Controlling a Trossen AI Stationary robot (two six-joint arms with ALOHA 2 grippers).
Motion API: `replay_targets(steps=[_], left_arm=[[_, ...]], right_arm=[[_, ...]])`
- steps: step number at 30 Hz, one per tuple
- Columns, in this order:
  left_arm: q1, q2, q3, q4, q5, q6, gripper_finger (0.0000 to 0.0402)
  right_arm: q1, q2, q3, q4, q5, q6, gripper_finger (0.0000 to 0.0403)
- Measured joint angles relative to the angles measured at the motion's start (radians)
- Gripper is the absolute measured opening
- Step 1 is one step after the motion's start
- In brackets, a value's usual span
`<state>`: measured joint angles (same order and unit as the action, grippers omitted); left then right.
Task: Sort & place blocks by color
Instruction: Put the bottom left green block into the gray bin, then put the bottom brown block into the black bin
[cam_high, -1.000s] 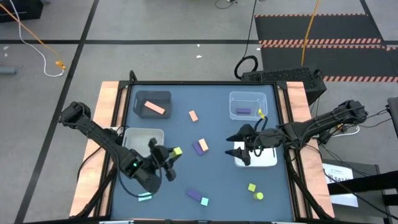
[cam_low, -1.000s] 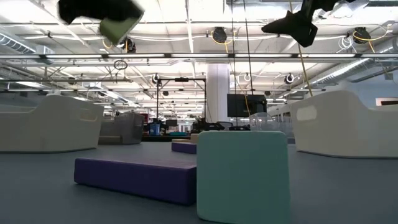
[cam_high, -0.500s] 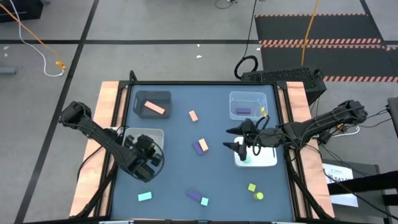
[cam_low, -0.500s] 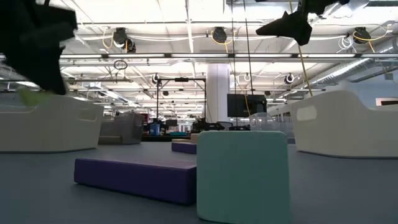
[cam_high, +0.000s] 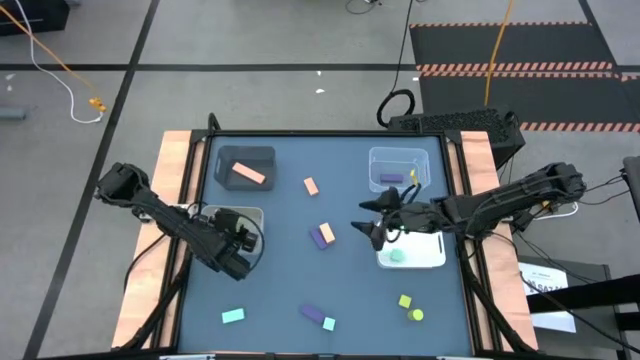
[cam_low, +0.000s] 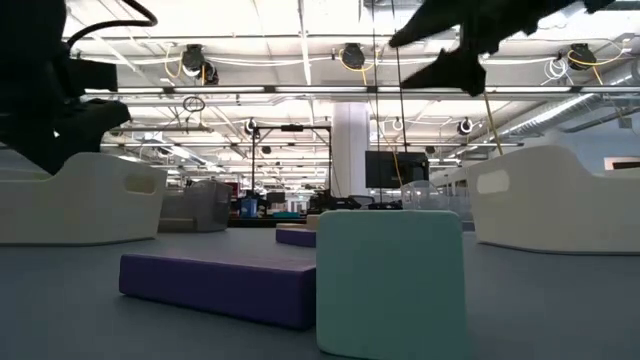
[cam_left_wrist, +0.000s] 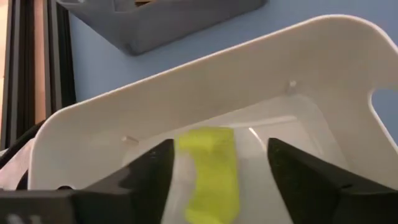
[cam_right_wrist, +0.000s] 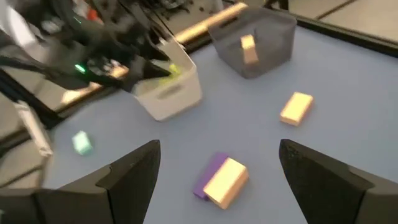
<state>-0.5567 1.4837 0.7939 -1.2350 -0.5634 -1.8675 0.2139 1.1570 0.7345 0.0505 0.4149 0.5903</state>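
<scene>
My left gripper (cam_high: 240, 238) hangs open above the left white bin (cam_high: 212, 215). In the left wrist view its fingers (cam_left_wrist: 221, 146) stand on either side of a yellow-green block (cam_left_wrist: 211, 171) that lies in that bin (cam_left_wrist: 93, 124). Whether a finger touches the block, I cannot tell. My right gripper (cam_high: 372, 228) is open and holds nothing, just left of the right white bin (cam_high: 430, 258), where a teal block (cam_high: 397, 256) lies. Ahead of its fingers (cam_right_wrist: 219, 146) a purple and salmon pair (cam_right_wrist: 221, 177) lies on the table.
The dark grey bin (cam_high: 225, 160) holds a salmon bar (cam_high: 248, 175), and the clear bin (cam_high: 435, 160) holds a purple block (cam_high: 392, 178). Loose on the table: a salmon block (cam_high: 311, 186), a teal block (cam_high: 233, 316), a purple bar (cam_high: 311, 314) by a teal cube (cam_high: 329, 323), two yellow-green blocks (cam_high: 405, 300).
My left gripper has carried the yellow-green block from the table's near middle toward the left edge, over the left white bin, where the block now sits low. My right gripper has drawn slightly toward the table's left and far side, off the right white bin, uncovering the teal block.
</scene>
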Motion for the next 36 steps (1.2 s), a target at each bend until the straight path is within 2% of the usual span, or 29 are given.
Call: replay_targets(steps=[3, 7, 14, 20, 27, 32, 36], left_arm=[[0.013, 0.000, 0.013, -0.002, 0.042, 0.003, 0.0298], [0.018, 0.000, 0.055, -0.035, 0.097, 0.019, 0.0310], [0.016, 0.000, 0.194, -0.148, 0.088, 0.101, 0.0283], [0.010, 0.000, 0.284, -0.154, 0.067, 0.200, 0.0265], [0.003, 0.000, 0.309, -0.150, 0.065, 0.235, 0.0258], [-0.006, 0.000, 0.309, -0.151, 0.066, 0.260, 0.0255], [-0.016, 0.001, 0.309, -0.150, 0.066, 0.267, 0.0255]], right_arm=[[-0.021, 0.055, 0.000, 0.025, 0.000, -0.004, 0.0320], [-0.038, 0.145, 0.000, 0.093, 0.000, -0.025, 0.0320], [-0.050, 0.298, 0.030, 0.154, 0.001, -0.006, 0.0320], [-0.049, 0.433, 0.114, 0.146, -0.005, -0.002, 0.0320], [-0.048, 0.576, 0.189, 0.113, -0.027, 0.143, 0.0320], [-0.049, 0.644, 0.243, 0.102, -0.021, 0.156, 0.0320], [-0.048, 0.680, 0.276, 0.041, 0.051, 0.133, 0.0320]])
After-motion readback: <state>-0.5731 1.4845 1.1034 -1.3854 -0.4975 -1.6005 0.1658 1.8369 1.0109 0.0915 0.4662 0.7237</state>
